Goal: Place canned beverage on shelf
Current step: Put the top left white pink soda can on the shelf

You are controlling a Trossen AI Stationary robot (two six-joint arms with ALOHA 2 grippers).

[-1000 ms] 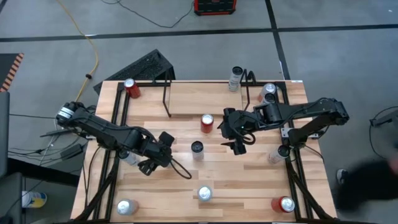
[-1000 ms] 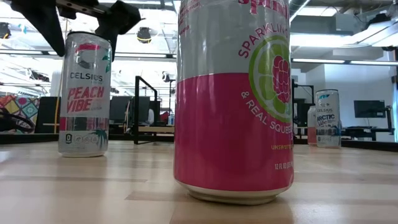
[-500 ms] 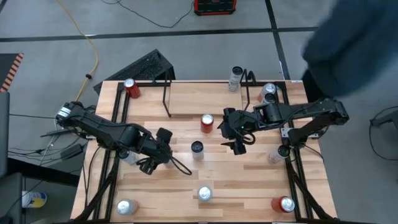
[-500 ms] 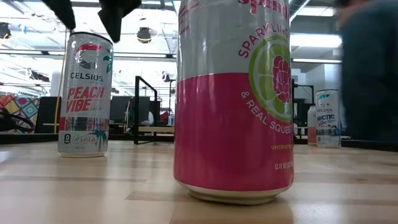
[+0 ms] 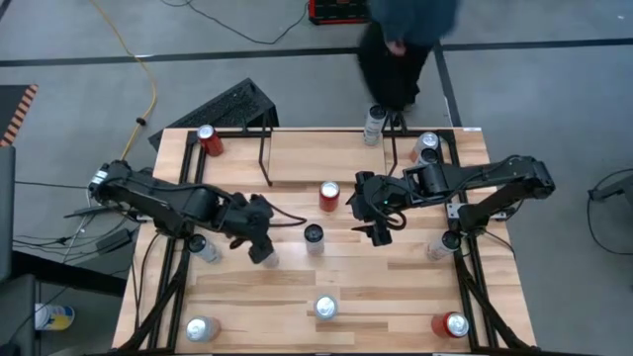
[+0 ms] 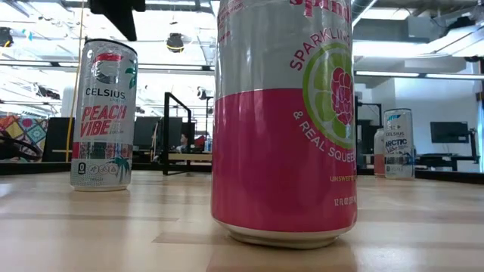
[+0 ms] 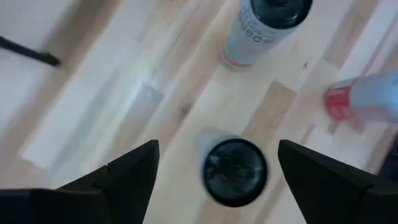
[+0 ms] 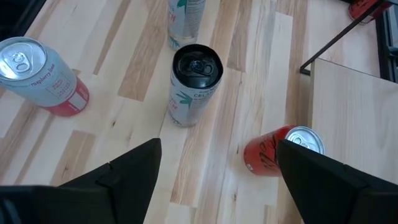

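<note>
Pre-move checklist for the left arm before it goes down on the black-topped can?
1. Left gripper open: ok, fingers spread wide.
2. Black-topped silver can between the fingers: ok, roughly centred under the gripper in the left wrist view.
3. Can upright: ok, top faces up.
4. Nothing held yet: ok, no finger touches the can.
5. Right gripper out of the way: ok; it hangs open well to the right of that can.
6. Black rod shelf with light wood board free but for a can at its back right corner: ok; red can stands in front of it.
</note>
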